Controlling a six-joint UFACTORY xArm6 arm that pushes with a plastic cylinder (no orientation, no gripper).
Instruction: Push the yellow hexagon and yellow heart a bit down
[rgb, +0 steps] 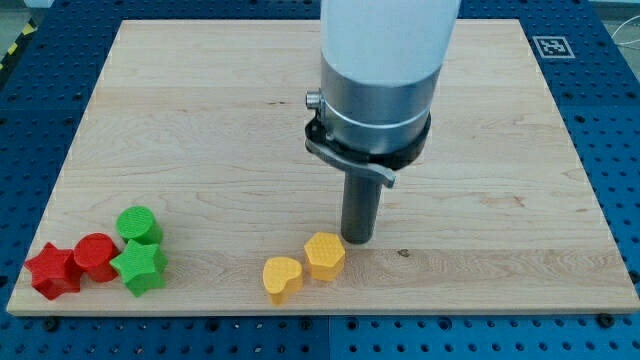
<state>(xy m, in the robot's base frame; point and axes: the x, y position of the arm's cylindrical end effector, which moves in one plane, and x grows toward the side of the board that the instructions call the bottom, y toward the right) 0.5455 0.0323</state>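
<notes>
Far to the view's left of my tip (358, 240) we see a parked cluster near the board's (200, 120) bottom-left corner: red star (52, 271), red cylinder (96, 256), green cylinder (138, 225), green star (140, 266), all bunched and touching or nearly so, well apart from the work. Closer in, the yellow heart (282, 279) lies down-left of the tip, just beside or touching the yellow hexagon (324, 256); we can't tell if there's a gap. The hexagon is immediately left and slightly below the tip, looks like contact or near it at its upper-right edge. Tool state: it's a plain rod, nothing to spread or pinch, holding nothing, tip down on the board. Both yellow blocks already lie close to the bottom edge, heart closest. Our read on the risks: the tip is off to the hexagon's right, not squarely above the pair, so a straight push down probably clips the corner, spins the hexagon and shoves it left into the heart rather than down. Off-centre contact may also split the pair. Too long a stroke could run the heart off the board's bottom edge; there's little margin.
</notes>
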